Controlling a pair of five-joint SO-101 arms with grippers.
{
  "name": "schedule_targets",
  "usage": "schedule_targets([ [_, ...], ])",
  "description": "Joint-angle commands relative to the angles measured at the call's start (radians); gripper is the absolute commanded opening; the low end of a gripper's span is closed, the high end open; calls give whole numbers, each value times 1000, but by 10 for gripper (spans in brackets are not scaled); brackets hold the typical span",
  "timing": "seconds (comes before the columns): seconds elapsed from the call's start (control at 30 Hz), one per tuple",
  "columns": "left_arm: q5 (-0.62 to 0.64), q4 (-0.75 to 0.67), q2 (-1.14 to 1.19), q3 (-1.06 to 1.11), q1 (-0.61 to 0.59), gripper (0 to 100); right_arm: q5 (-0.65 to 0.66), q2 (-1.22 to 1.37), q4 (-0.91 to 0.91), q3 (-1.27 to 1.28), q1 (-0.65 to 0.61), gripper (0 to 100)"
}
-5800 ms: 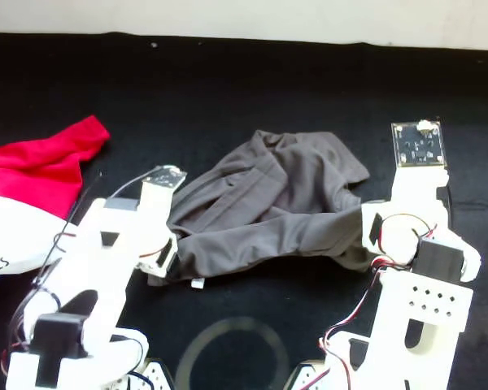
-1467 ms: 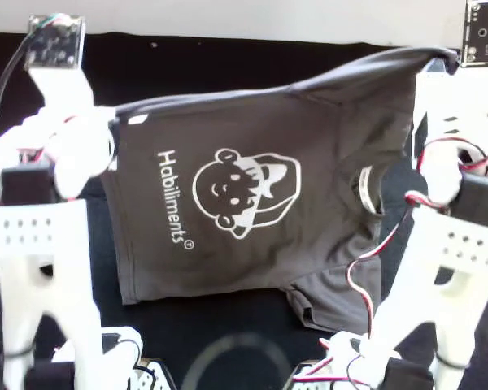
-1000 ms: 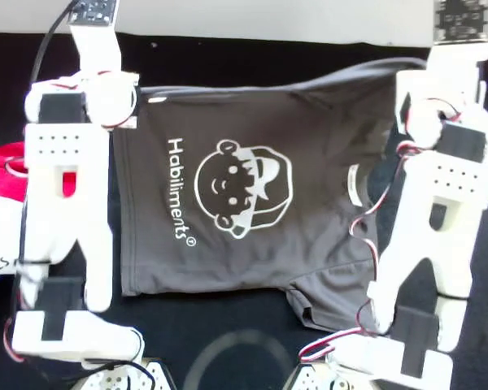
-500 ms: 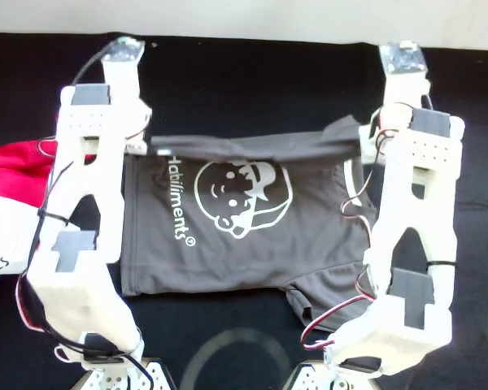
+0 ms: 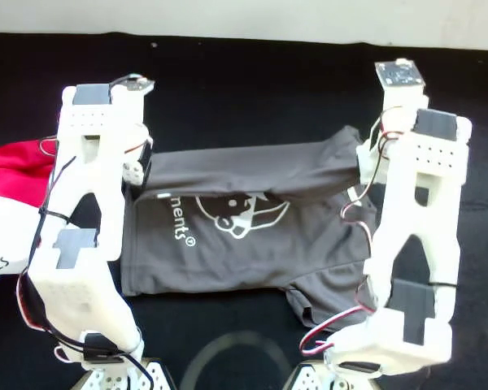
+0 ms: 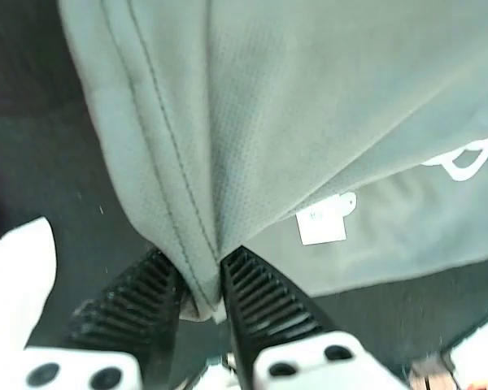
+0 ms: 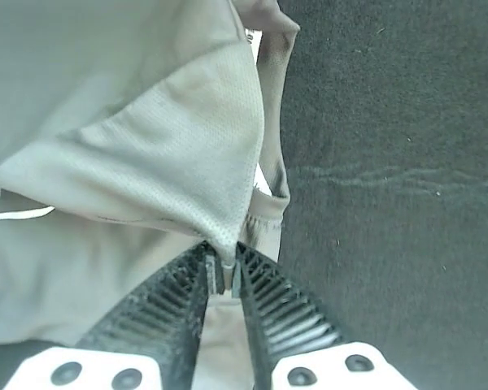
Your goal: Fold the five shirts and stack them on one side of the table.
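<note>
Nearest, the grey shirt lies spread on the black table between the two arms, its near hem flat and one sleeve bunched out at the near right corner. Farther up, a white print shows on the chest, its far part covered by a band of cloth doubled over towards the near side. The left gripper pinches the left end of that band, its ridged black fingers closed tight on a stitched edge, with a small white label hanging just beside them. In the high view it sits at the shirt's far left corner. The right gripper is likewise clamped on a fold of the grey cloth, the fingers all but meeting; in the high view it holds the far right corner. The band is stretched between the two grippers. Off to the left, apart from the grey one, lie a white shirt and beyond it a red shirt. Farthest is bare table, then a pale wall.
</note>
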Motion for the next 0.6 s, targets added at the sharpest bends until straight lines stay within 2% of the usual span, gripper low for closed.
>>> schedule_targets([
  [0.0,-9,55,-30,-36,5,8,11,-97,67,-45,-4,5],
  [0.13,-9,60,-93,16,5,8,11,-131,145,-44,-1,5],
  [0.27,-20,60,-239,159,31,8,11,-163,177,-5,1,5],
  [0.57,-44,-14,-492,582,42,8,12,-510,87,456,-1,5],
])
